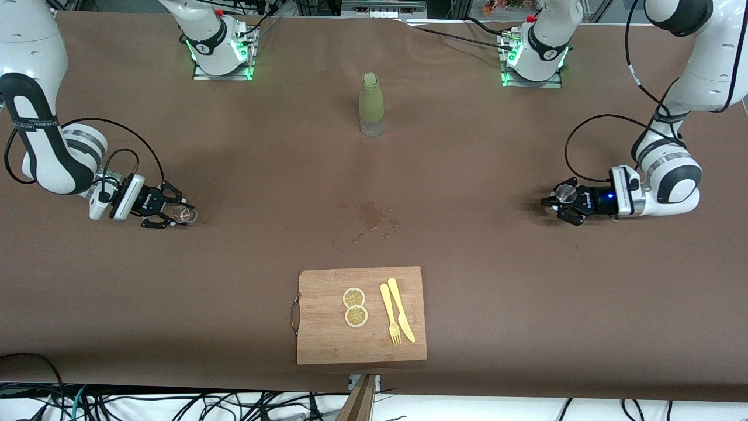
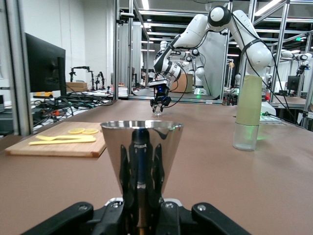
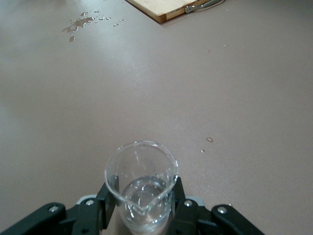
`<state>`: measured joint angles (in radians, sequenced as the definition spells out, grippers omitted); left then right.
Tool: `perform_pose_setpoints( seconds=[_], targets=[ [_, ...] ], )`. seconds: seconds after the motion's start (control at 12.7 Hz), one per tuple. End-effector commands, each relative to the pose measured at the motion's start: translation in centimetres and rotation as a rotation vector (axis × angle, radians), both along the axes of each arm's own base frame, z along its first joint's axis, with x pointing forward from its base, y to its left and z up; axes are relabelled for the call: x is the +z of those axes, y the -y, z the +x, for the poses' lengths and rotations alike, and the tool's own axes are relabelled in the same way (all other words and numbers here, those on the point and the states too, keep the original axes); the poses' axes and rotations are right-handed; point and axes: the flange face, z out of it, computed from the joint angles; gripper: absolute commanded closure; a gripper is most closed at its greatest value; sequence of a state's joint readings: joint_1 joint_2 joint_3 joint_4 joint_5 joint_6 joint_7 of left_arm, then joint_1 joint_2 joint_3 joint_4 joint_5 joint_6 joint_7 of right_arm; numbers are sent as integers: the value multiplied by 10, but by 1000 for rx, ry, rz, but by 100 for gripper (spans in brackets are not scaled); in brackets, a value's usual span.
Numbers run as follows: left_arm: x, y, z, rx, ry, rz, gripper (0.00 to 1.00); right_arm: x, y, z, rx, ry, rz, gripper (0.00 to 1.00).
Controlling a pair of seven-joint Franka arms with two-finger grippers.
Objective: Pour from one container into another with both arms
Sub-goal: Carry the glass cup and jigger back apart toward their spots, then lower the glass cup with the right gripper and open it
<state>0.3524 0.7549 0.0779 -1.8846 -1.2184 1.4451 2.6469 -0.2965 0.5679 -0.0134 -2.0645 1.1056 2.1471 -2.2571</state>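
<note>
Gripping, jaws clamped: left gripper (image 1: pixel 555 204), mid-right of the front view, on a shiny steel conical cup (image 2: pixel 141 147); right gripper (image 1: pixel 175 213), mid-left, on a clear spouted glass beaker (image 3: pixel 142 188) holding a little water. Well apart, upright; pouring seemingly already finished. Wet splashes (image 1: pixel 369 217) on matte brown table (image 1: pixel 245 280), frame centre.

Desk (image 1: pixel 234 280): covered in plain brown sheet.
Frame (image 2: pixel 117 49): metal posts around the workspace.
Monitor (image 2: pixel 45 66): dark screen at one side.
Ceiling lights (image 2: pixel 146 5): long bright strips overhead.
</note>
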Motion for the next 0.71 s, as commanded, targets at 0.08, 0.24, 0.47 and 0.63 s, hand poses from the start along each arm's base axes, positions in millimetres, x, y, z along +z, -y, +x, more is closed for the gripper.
perform_pose_setpoints(
  seconds=[0.08, 0.24, 0.47, 0.63],
  targets=[
    [-15, -36, 5, -33, 27, -18, 100, -8, 0, 9, -25, 17, 24, 0],
    [-29, -46, -2, -36, 21, -40, 100, 0, 1, 17, -20, 29, 20, 0],
    [-38, -56, -2, -39, 53, -52, 100, 4, 15, 15, -22, 33, 0, 0],
    [-45, -64, -4, -44, 54, -46, 100, 7, 31, 9, -13, 23, -19, 0]
  ],
)
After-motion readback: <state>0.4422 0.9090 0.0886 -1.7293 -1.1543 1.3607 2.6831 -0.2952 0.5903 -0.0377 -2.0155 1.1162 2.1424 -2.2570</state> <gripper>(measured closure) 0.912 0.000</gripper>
